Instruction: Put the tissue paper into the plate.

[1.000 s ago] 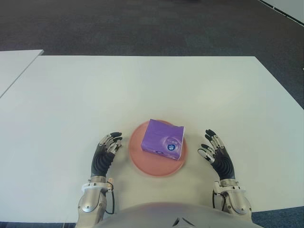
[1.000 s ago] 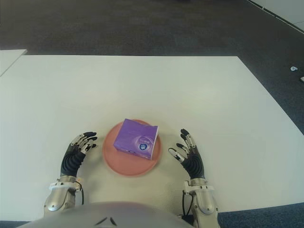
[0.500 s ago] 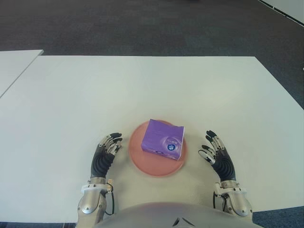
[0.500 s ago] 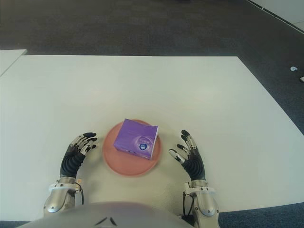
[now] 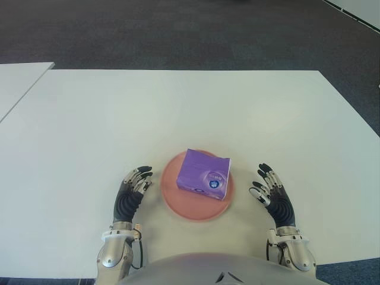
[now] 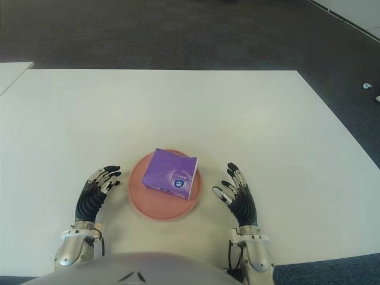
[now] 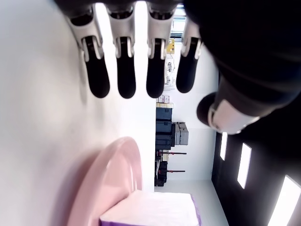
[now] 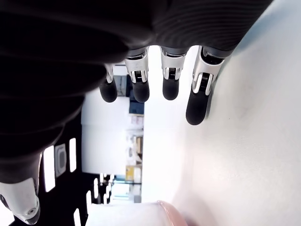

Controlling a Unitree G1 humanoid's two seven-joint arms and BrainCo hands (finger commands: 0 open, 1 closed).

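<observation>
A purple tissue pack lies on the pink plate near the table's front edge, and shows again as the tissue pack on the plate in the left wrist view. My left hand sits just left of the plate, fingers relaxed and holding nothing. On the plate's right side, my right hand has its fingers spread and is also empty. Neither hand touches the plate or the pack.
The white table stretches wide behind the plate. A second white table adjoins at the far left. Dark carpet lies beyond the far edge.
</observation>
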